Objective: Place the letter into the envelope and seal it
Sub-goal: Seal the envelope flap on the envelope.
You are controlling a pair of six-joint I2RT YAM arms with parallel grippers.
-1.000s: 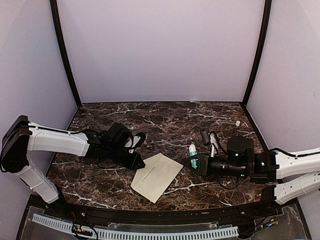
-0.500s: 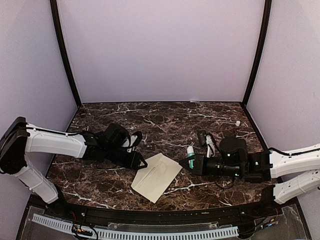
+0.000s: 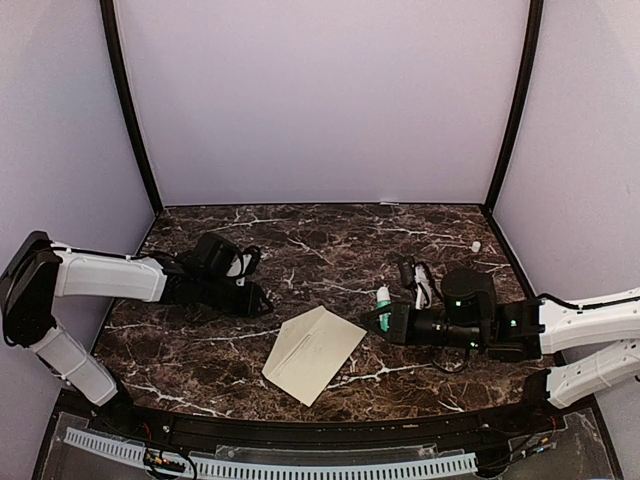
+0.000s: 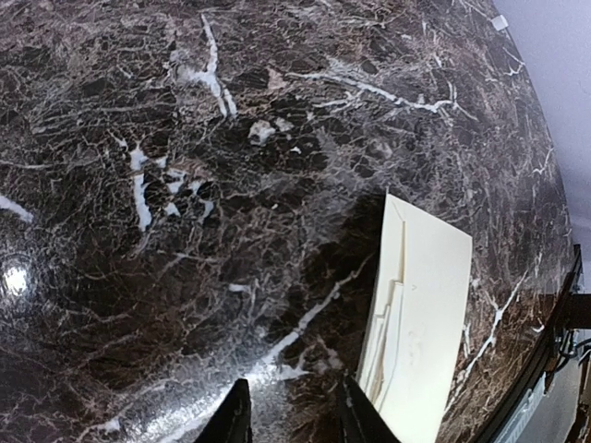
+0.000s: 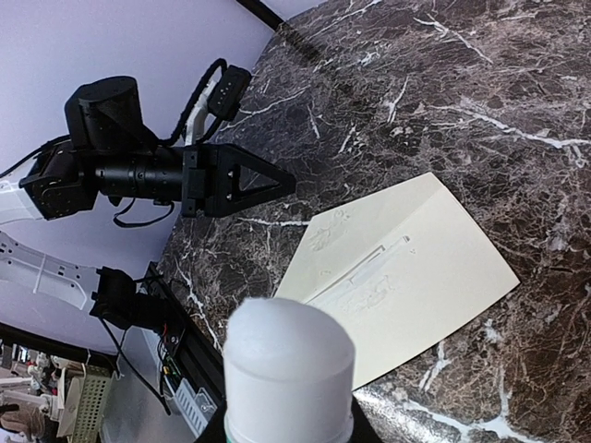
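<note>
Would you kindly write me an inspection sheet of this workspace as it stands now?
Surface: dark marble-patterned table, no spills seen.
Job's things: cream-beige rectangular paper envelope lying flat between the arms; white letter not seen.
Clutter: small white object at far right.
Grippers: left gripper slightly open, empty; right gripper shut on white-and-teal glue stick.
Cables: black cable loops at the wrists.
Surroundings: plain lilac walls.
</note>
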